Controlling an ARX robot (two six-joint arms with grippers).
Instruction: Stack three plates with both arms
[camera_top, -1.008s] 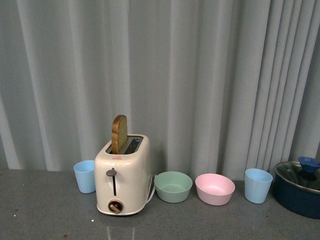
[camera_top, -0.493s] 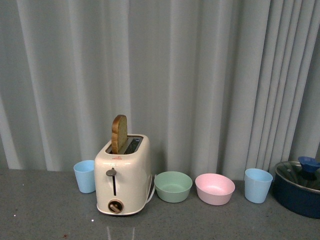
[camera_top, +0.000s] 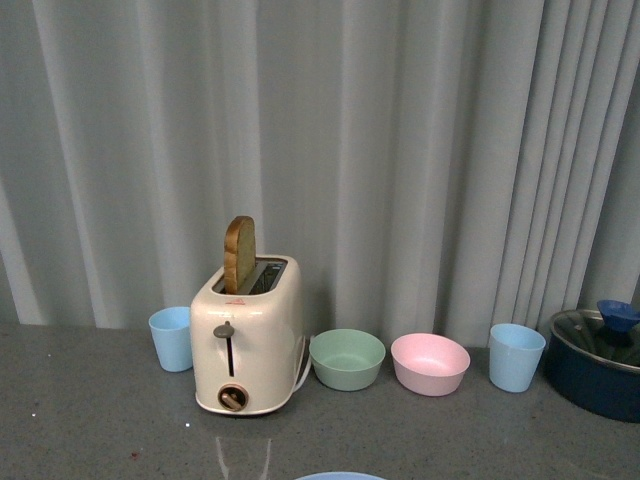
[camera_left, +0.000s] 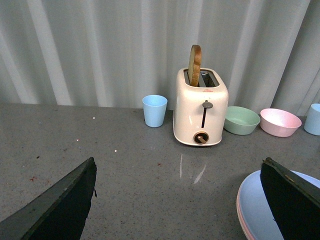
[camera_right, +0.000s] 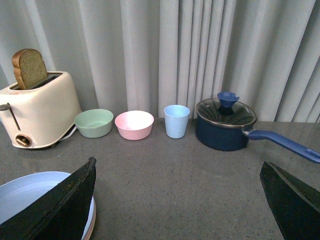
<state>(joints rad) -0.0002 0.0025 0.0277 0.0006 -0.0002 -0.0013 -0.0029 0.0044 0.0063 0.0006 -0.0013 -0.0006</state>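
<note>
1. Plainly, the plates (camera_left: 260, 205) sit at the near edge of the table, in front of the toaster; in the left wrist view a light blue plate lies on top with a pink rim showing just under it, so at least two are already stacked.
2. Only a sliver of the blue top plate's rim shows at the bottom of the front view, and the right wrist view shows the same blue-over-pink pair; a cream plate is not visible in any view, so I cannot tell whether it lies underneath or elsewhere.
3. My judgement: the stacking is well along, possibly finished; the next move calls for checking where the cream plate is before either arm reaches.
4. The left gripper (camera_left: 180, 200) has its fingers spread wide with nothing between them, hanging above the table just left of the stack.
5. The right gripper (camera_right: 180, 200) is likewise wide apart and empty, with one finger over the stack's edge.
6. Farther back stand the cream toaster (camera_top: 247, 338) with a slice of bread (camera_top: 238, 254) upright in it, a blue cup on each side of the row, a green bowl (camera_top: 347, 359) and a pink bowl (camera_top: 430, 363).
7. At far right sits a dark blue lidded pot (camera_right: 225, 125).
</note>
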